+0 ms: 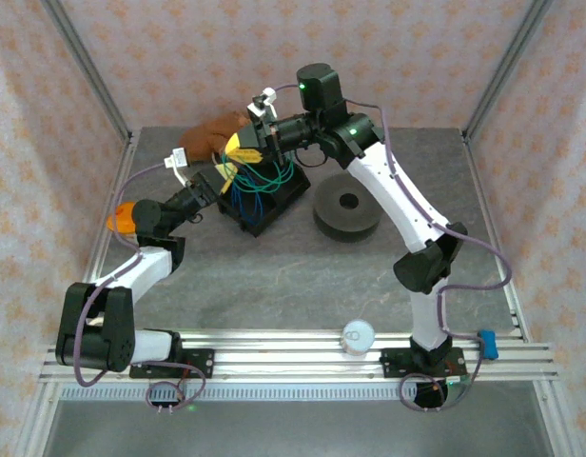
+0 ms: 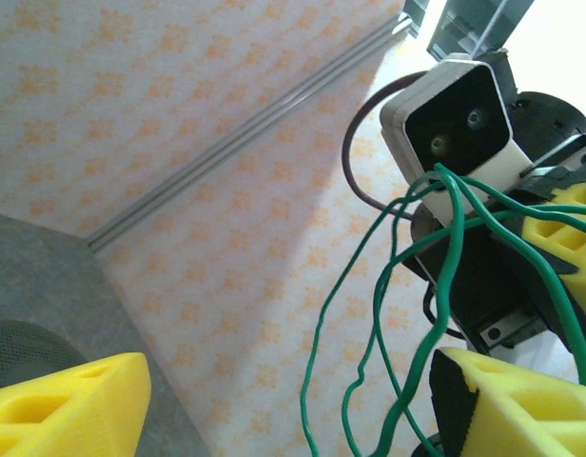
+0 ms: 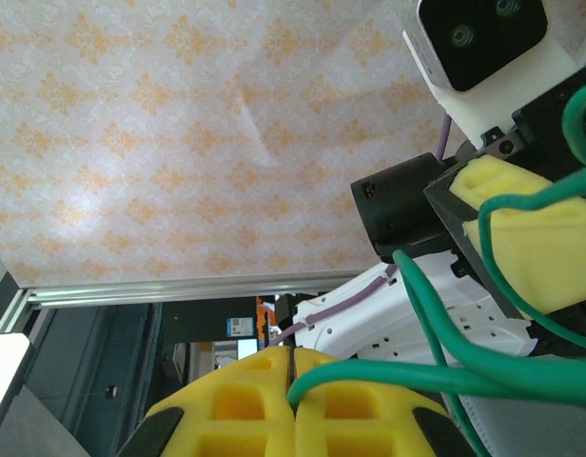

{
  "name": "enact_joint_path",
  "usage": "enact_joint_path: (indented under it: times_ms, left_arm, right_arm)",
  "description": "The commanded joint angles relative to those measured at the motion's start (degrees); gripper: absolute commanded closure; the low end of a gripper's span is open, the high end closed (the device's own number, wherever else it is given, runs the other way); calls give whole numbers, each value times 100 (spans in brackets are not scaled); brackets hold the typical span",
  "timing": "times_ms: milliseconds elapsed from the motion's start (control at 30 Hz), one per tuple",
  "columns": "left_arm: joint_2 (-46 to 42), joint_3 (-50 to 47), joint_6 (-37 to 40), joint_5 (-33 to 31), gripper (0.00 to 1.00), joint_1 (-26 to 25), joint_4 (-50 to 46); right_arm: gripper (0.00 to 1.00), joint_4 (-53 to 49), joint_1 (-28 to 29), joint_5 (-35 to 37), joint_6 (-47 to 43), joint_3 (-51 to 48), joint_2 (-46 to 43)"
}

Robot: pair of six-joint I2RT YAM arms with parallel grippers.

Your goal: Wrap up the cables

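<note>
text: none legible in any view
small blue-white sign [image 3: 241,327], seen past the frame rail: too small and blurred to read
brands, numbers: none that can be made out

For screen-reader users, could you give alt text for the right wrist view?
The right hand is shut on a green cable, which loops rightward across the left hand's yellow finger. A patterned wall is behind.
</note>
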Motion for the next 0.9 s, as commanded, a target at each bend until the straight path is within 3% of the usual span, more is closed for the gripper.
enact_joint_path:
  times_ms: [0, 267, 467, 633, 733, 867]
  left_arm:
    - [-91, -27, -93, 201, 28, -58, 570]
    - [-25, 99, -32, 79, 45, -326, 573]
    - [-284, 151, -49, -4, 65, -460, 573]
    - [-531, 131, -6, -24, 90, -468, 383]
    - [-823, 114, 462, -136, 100, -442, -503]
    - [-1556, 158, 1805, -594, 100, -389, -2890]
  right_arm:
    - [100, 280, 35, -178, 81, 50, -371]
    - [100, 500, 145, -136, 301, 90, -272]
    - [100, 445, 166, -68, 303, 65, -231]
    - [100, 265, 159, 30, 175, 126, -202]
    - [100, -412, 94, 183, -329, 391, -156]
    - [100, -1156, -123, 482, -972, 293, -347]
